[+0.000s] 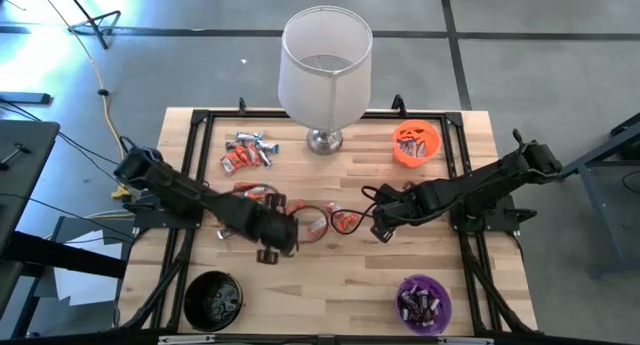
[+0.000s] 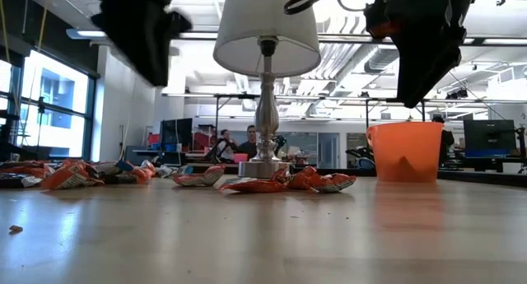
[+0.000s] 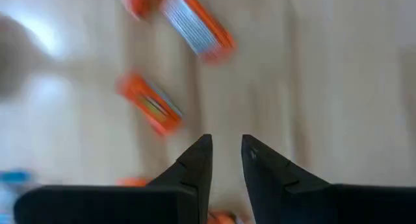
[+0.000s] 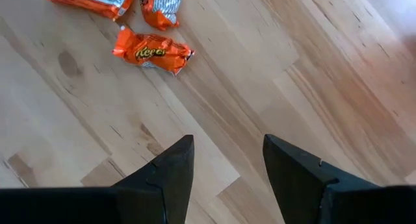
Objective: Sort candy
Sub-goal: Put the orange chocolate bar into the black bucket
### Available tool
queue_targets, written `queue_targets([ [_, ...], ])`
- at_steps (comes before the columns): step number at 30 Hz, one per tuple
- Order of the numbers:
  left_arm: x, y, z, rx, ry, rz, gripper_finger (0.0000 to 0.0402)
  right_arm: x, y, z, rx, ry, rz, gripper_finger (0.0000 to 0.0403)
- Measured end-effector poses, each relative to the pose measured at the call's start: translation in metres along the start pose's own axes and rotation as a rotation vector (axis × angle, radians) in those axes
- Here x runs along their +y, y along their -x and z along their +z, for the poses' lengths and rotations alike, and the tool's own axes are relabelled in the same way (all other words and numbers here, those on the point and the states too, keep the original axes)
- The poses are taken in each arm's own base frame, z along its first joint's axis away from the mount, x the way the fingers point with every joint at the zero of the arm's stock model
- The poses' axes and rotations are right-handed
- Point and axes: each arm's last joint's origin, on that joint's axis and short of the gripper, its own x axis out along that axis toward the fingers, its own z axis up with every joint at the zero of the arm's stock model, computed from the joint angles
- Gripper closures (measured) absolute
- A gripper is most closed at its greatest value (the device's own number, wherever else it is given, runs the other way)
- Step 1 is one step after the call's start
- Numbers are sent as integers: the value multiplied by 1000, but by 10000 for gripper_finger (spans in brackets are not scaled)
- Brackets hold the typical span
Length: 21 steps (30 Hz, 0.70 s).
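Left hand (image 1: 272, 247) hangs over the middle of the wooden worktop (image 1: 330, 285), fingers (image 3: 195, 165) nearly together with a narrow gap and nothing between them. Orange candy bars (image 3: 151, 104) lie just ahead of its tips. Right hand (image 1: 379, 225) faces it, jaws partly open and empty, a Reese's candy (image 4: 153, 51) on the bare wood ahead of its fingers. Between the two hands lies a small scatter of orange wrappers (image 1: 330, 221). Another candy pile (image 1: 248, 152) sits well beyond the left hand, beside the lamp (image 1: 324, 75).
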Motion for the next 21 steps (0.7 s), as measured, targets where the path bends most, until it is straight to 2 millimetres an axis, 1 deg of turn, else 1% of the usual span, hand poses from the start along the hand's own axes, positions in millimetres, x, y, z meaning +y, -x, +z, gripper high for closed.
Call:
queue_targets([
  [1, -3, 1, 3, -47, -8, 65, 332, 0, 0, 0, 0, 15, 0, 222],
  [3, -1, 1, 7, -104, -12, 174, 332, 0, 0, 0, 2, 28, -2, 222],
  [5, 5, -6, 16, -146, 19, 190, 332, 0, 0, 0, 9, 41, 2, 222],
  [8, 20, -22, 24, -142, 85, 161, 332, 0, 0, -1, 32, 79, 15, 222],
  [11, 35, -43, 26, -70, 168, 127, 332, 0, 0, -2, 55, 136, 25, 222],
  [13, 41, -60, 25, -6, 214, 80, 332, -2, 0, -3, 68, 169, 15, 222],
  [18, 48, -102, 19, 147, 262, -29, 332, -6, 0, -6, 104, 246, -22, 222],
  [21, 52, -118, 17, 194, 286, -51, 332, -9, 1, -8, 126, 270, -45, 222],
])
